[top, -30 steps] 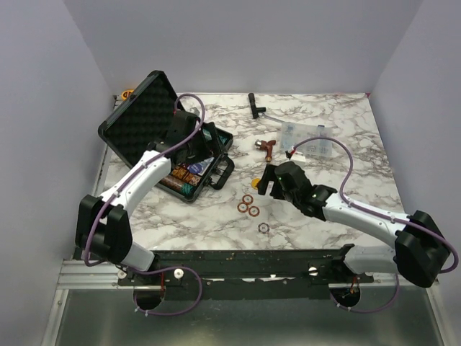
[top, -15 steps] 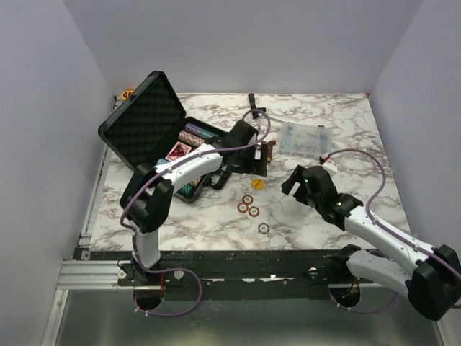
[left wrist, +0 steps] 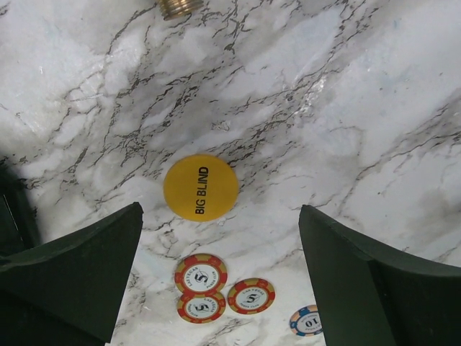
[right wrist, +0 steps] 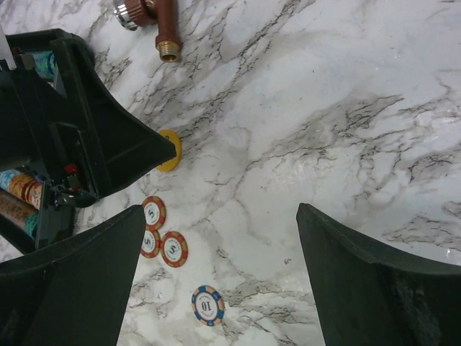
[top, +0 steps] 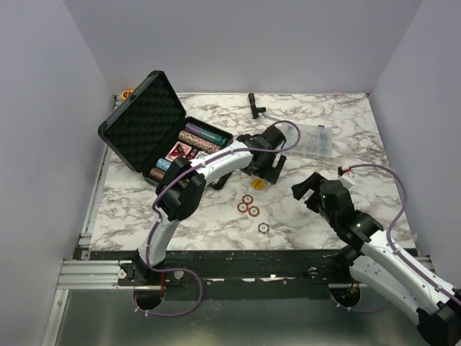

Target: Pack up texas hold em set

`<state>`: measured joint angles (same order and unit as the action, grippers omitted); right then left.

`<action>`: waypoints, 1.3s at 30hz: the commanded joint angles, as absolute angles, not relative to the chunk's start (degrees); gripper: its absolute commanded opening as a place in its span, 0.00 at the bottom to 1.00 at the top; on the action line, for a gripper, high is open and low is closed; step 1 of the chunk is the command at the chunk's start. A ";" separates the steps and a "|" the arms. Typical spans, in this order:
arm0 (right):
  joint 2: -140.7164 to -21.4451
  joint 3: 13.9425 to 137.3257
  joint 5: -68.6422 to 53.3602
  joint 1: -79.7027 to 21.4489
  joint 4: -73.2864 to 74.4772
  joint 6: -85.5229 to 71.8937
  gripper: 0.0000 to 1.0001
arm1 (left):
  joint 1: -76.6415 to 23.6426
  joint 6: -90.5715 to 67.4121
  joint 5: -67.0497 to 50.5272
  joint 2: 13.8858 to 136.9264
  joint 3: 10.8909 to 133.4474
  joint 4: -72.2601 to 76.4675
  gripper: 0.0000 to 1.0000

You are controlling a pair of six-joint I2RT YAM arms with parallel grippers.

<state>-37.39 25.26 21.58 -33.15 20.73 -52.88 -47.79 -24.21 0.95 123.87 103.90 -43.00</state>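
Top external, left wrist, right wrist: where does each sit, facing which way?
Top external: above and behind the robot, looking down on white marble table, open black foam-lined briefcase, left arm, right arm.
Left wrist: faces down on round yellow BIG BLIND chip, between left hand fingers.
Right wrist: faces down, right hand fingers framing.
All share that chip.

The light is bright and even, comes from above, and leaves only soft, short shadows on the marble table [top: 209, 216] beside the left arm [top: 216, 162]. In both wrist views the table carries a weak glare right of the middle; the print on the yellow chip [left wrist: 200, 187] is sharp, while the dark fingers [left wrist: 72, 281] of the left claw [left wrist: 220, 216] seem slightly out of focus. The top view is coarser, so the small chips [top: 248, 207] there are unreadable.
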 commanded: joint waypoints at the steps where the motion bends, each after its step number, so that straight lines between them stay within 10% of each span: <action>1: -37.13 26.20 23.57 -32.84 23.81 -52.84 0.89 | -48.68 -22.32 5.07 126.57 107.27 -48.50 0.88; 39: -36.04 25.95 23.37 -32.87 24.22 -53.17 0.89 | -49.83 -19.14 5.27 130.32 109.79 -50.14 0.32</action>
<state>-35.70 25.23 22.24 -33.15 23.70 -52.93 -49.63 -20.34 5.54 131.63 109.69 -49.43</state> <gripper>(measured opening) 0.887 0.471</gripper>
